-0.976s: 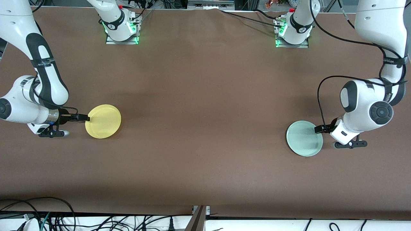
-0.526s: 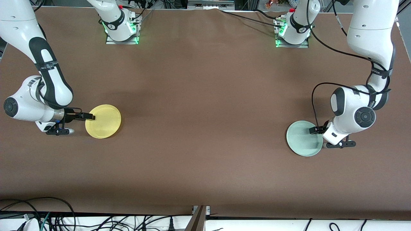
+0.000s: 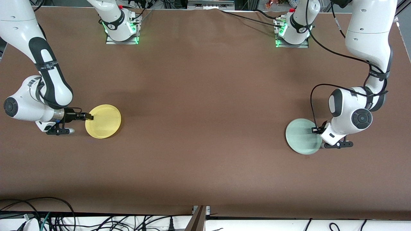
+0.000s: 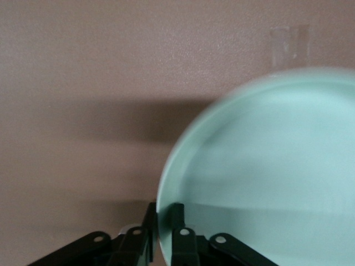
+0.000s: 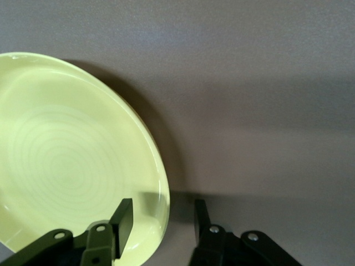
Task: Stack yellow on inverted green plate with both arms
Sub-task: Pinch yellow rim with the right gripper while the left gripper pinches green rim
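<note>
The green plate (image 3: pixel 301 136), at the left arm's end, has just been clamped by the left gripper (image 3: pixel 315 130). The yellow plate (image 3: pixel 103 121), at the right arm's end, is straddled by the right gripper (image 3: pixel 89 117), fingers still apart.

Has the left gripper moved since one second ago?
Yes. In the front view the left gripper has shifted toward the right arm's end, judged against its base, at the green plate's rim.

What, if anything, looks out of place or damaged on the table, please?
Nothing stands out. Both plates look intact: the right claw, open, straddles the rim of the yellow plate; the left claw pinches the rim of the green plate.
</note>
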Controlling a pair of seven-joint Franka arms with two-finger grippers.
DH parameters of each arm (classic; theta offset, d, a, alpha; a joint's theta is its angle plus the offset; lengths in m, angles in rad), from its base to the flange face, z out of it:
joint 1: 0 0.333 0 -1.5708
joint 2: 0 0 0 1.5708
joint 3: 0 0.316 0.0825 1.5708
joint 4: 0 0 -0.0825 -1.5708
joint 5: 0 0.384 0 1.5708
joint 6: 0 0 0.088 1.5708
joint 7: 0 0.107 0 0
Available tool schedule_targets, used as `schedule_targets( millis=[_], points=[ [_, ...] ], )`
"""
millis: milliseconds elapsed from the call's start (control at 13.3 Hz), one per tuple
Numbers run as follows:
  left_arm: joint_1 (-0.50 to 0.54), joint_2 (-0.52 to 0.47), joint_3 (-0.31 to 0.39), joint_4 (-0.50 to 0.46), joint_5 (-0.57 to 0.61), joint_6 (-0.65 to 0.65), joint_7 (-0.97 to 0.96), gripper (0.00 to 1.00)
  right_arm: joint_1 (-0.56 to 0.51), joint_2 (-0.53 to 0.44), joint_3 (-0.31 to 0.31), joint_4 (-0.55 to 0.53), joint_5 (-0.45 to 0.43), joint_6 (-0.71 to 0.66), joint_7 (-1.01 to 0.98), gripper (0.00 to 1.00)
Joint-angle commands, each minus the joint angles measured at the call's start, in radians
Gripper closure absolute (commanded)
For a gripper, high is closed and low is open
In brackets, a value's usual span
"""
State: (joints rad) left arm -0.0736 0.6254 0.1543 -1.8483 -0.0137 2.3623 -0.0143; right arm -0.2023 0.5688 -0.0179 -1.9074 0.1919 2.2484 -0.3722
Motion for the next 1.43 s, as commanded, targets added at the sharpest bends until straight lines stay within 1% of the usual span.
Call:
schedule_targets(
  millis=[0, 150, 225, 450, 601, 676, 751, 901, 976, 1051, 1126, 1276, 1351],
  points=[
    [-0.006, -0.001, -0.001, 0.014, 0.021, -0.005, 0.013, 1.0, -0.019, 0.002, 0.007, -0.004, 0.021, -0.003, -0.077, 0.82],
    [-0.006, -0.021, -0.001, 0.036, 0.026, -0.012, 0.063, 1.0, -0.017, 0.002, 0.007, -0.001, 0.021, -0.009, -0.08, 0.95],
    [-0.012, -0.029, -0.004, 0.064, 0.026, -0.071, 0.065, 1.0, -0.019, 0.002, 0.007, 0.002, 0.021, -0.021, -0.086, 1.0],
    [-0.046, -0.038, -0.005, 0.211, 0.026, -0.262, 0.076, 1.0, -0.017, 0.002, 0.009, 0.014, 0.021, -0.047, -0.086, 1.0],
    [-0.101, -0.039, -0.004, 0.282, 0.026, -0.365, 0.054, 1.0, -0.017, 0.0, 0.009, 0.014, 0.023, -0.049, -0.085, 1.0],
    [-0.135, -0.039, -0.002, 0.314, 0.029, -0.397, -0.002, 1.0, -0.016, -0.001, 0.009, 0.014, 0.023, -0.049, -0.085, 1.0],
    [-0.185, -0.039, -0.001, 0.343, 0.073, -0.447, -0.074, 1.0, -0.016, -0.003, 0.01, 0.019, 0.023, -0.05, -0.085, 1.0],
    [-0.297, -0.039, -0.002, 0.427, 0.234, -0.564, -0.253, 1.0, -0.017, -0.003, 0.01, 0.048, 0.023, -0.091, -0.083, 1.0],
    [-0.355, -0.038, -0.004, 0.451, 0.306, -0.61, -0.316, 1.0, -0.017, -0.003, 0.01, 0.072, 0.032, -0.124, -0.08, 1.0],
    [-0.408, -0.038, -0.002, 0.457, 0.336, -0.647, -0.366, 1.0, -0.017, 0.0, 0.009, 0.094, 0.053, -0.154, -0.08, 1.0],
    [-0.443, -0.038, -0.002, 0.466, 0.34, -0.678, -0.415, 1.0, -0.017, -0.001, 0.009, 0.106, 0.061, -0.173, -0.08, 1.0],
    [-0.526, -0.032, 0.002, 0.492, 0.359, -0.745, -0.505, 1.0, -0.016, -0.001, 0.009, 0.123, 0.061, -0.179, -0.085, 1.0],
    [-0.56, -0.03, -0.001, 0.501, 0.4, -0.771, -0.553, 1.0, -0.014, -0.003, 0.009, 0.126, 0.06, -0.188, -0.086, 1.0]
  ],
)
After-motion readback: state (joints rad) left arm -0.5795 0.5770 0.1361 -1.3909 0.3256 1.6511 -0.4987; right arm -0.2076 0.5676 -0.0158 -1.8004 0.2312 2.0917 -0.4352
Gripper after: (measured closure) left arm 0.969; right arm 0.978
